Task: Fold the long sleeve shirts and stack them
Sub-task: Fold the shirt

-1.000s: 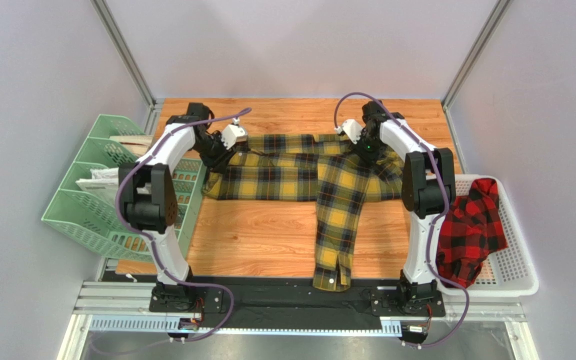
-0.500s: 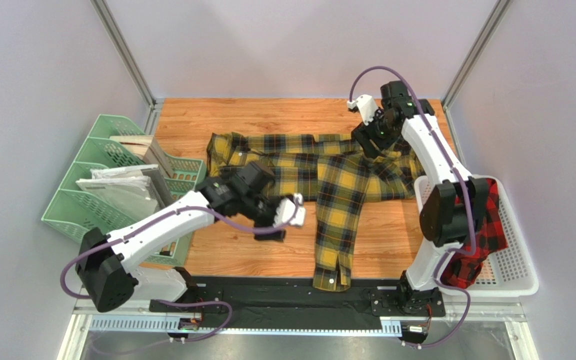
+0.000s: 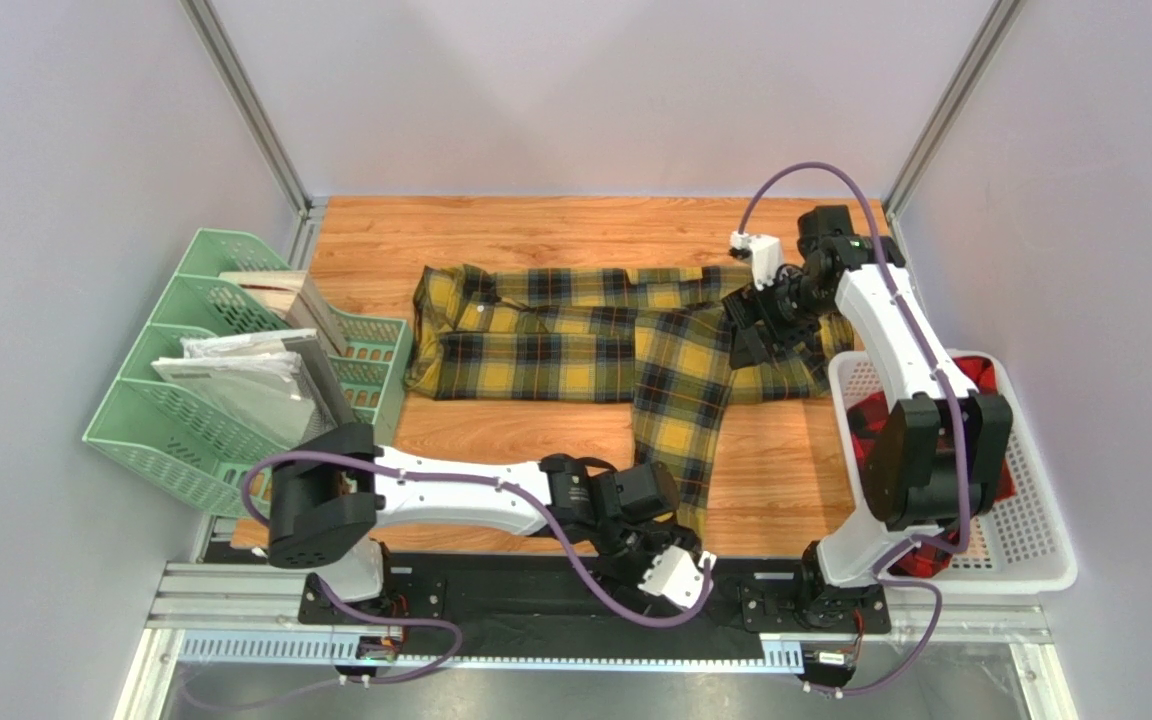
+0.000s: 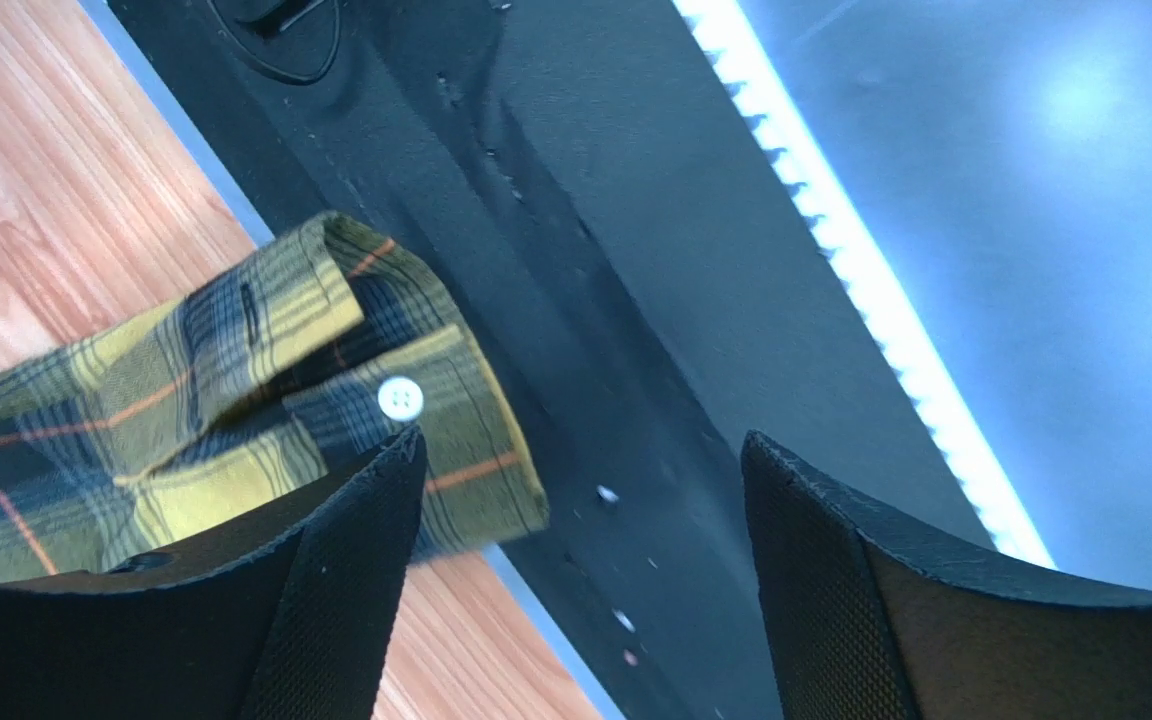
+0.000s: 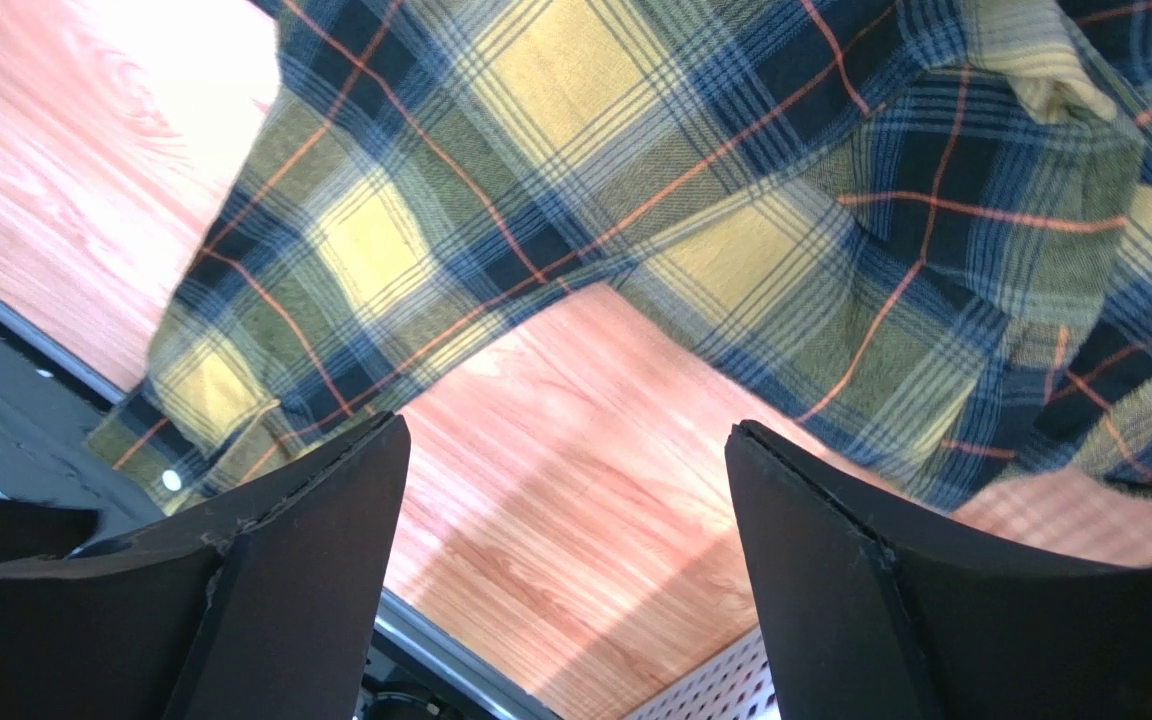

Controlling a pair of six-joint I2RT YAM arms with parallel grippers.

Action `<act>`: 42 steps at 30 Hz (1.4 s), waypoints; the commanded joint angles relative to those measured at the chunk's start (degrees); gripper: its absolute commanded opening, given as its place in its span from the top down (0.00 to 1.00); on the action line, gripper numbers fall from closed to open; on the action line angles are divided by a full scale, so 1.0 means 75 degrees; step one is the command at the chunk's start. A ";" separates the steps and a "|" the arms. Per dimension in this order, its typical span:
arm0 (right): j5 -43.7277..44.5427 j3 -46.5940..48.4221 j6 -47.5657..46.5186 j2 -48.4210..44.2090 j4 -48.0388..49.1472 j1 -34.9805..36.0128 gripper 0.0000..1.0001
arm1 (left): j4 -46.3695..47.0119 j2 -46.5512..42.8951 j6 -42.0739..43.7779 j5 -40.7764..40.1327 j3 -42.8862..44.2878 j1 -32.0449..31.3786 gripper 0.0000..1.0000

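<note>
The yellow-and-black checked shirt (image 3: 552, 338) lies spread across the back of the wooden table. One long sleeve (image 3: 680, 428) runs toward the near edge. Its buttoned cuff (image 4: 432, 405) rests on the black base plate, just beside my left gripper (image 3: 675, 543) (image 4: 579, 453), which is open and holds nothing. My right gripper (image 3: 745, 333) (image 5: 564, 435) hovers open above the shirt's right end (image 5: 612, 135), with bare wood between its fingers. The red-and-black checked shirt (image 3: 916, 552) lies bunched in the white basket, mostly hidden behind my right arm.
A green file rack (image 3: 207, 390) with papers stands at the left edge. The white perforated basket (image 3: 1040, 555) sits at the right edge. The black base plate (image 3: 537, 593) and metal rail run along the near edge.
Both grippers have opened and let go of the yellow shirt. My left arm swung from the shirt's far left down to the sleeve cuff. My right arm moved right and up.
</note>
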 commanded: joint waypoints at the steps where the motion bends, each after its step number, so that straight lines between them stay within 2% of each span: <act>1: -0.0662 -0.0278 0.0055 -0.0947 0.0014 -0.0151 0.19 | 0.0982 0.0642 0.0101 -0.0639 0.0337 -0.0002 0.20; 6: -0.0780 -0.1143 -0.0635 -0.1849 -0.0173 -0.0163 0.23 | 0.1638 0.1089 0.0441 -0.1109 -0.0072 -0.0001 0.26; 9: -0.0850 -0.1648 -0.1128 -0.2365 -0.0220 -0.0198 0.27 | 0.1756 0.1265 0.0570 -0.1332 -0.0249 -0.0001 0.37; 10: -0.0897 -0.1731 -0.1384 -0.2471 -0.0255 -0.0221 0.28 | 0.1756 0.1289 0.0582 -0.1495 -0.0307 0.0010 0.50; 12: -0.1154 -0.1907 -0.1632 -0.2717 -0.0302 -0.0280 0.31 | 0.1675 0.1173 0.0559 -0.1508 -0.0366 0.0069 0.64; 14: -0.1551 -0.1989 -0.1947 -0.2881 -0.0314 -0.0373 0.31 | 0.1523 0.0974 0.0245 -0.1298 -0.0332 0.0372 0.87; 16: -0.1868 -0.2002 -0.2148 -0.2917 -0.0314 -0.0432 0.30 | 0.1243 0.0494 0.0009 -0.0681 -0.0133 0.0967 1.00; 19: -0.2513 -0.1769 -0.2499 -0.2812 -0.0396 -0.0783 0.27 | 0.0530 -0.0093 -0.0226 0.0560 0.0487 0.1892 1.00; 22: -0.2783 -0.1557 -0.2722 -0.2625 -0.0431 -0.0784 0.26 | -0.0361 -0.0176 -0.0110 0.1313 0.1319 0.2516 1.00; 26: -0.3041 -0.1240 -0.2887 -0.2448 -0.0595 -0.0772 0.24 | -0.0927 -0.0106 0.0078 0.1609 0.1930 0.3068 1.00; 29: -0.3077 -0.1496 -0.2689 -0.2623 -0.0257 -0.0644 0.20 | -0.0939 0.0174 -0.0272 0.1948 0.2164 0.3665 1.00; 36: -0.2631 -0.2645 -0.1213 -0.3140 0.1290 0.0797 0.12 | -0.0986 0.1684 -0.2393 0.2838 0.3652 0.5212 1.00; 38: -0.2562 -0.2693 -0.0837 -0.3093 0.1699 0.1172 0.09 | -0.0962 0.1885 -0.2616 0.3050 0.3851 0.5529 1.00; 39: -0.2480 -0.2716 -0.0755 -0.3046 0.1876 0.1393 0.03 | -0.0962 0.1991 -0.2629 0.3120 0.3887 0.5623 1.00; 42: -0.2175 -0.2681 -0.0579 -0.2568 0.2415 0.1606 0.00 | -0.0986 0.2109 -0.2535 0.3225 0.3993 0.5682 1.00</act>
